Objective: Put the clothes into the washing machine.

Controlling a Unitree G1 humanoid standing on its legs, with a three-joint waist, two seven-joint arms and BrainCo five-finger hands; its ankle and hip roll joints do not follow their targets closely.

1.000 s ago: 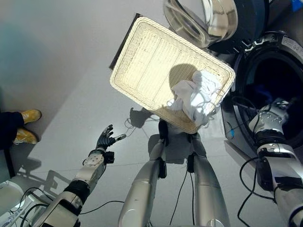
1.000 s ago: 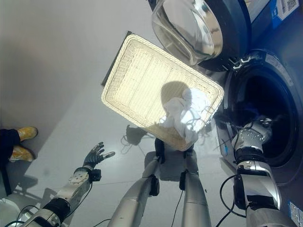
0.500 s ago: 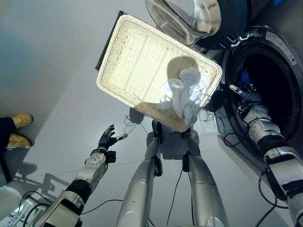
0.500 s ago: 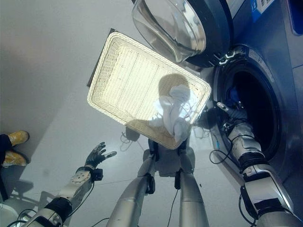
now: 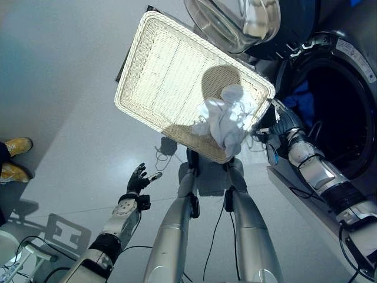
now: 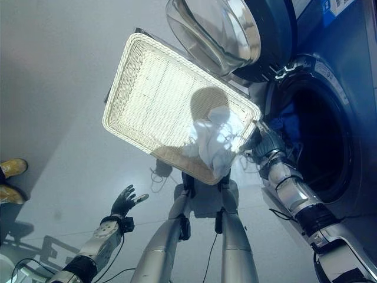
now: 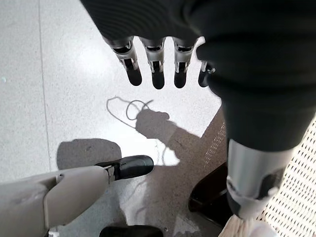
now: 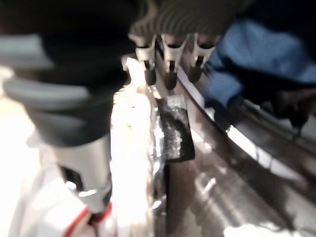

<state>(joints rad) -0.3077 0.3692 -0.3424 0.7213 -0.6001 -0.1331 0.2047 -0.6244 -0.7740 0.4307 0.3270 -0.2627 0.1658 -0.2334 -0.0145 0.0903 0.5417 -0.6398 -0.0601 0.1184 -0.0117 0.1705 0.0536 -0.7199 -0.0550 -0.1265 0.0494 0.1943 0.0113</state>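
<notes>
A white wicker basket stands raised off the floor beside the front-loading washing machine. A bundle of white clothes sits in the basket's corner nearest the drum. Blue cloth lies inside the dark drum and shows again as blue cloth past the right hand's fingers. My right hand hovers between the drum's mouth and that basket corner, fingers straight, holding nothing. White cloth with a red trace shows by its thumb. My left hand hangs open over the bare floor, its fingers straight.
The machine's round glass door stands swung open above the basket's far end. A person's yellow shoes stand at the left edge. Grey floor spreads left of the basket.
My right hand has come out of the drum and moved to the basket's corner by the white clothes. The left hand stays low and open. The camera has shifted.
</notes>
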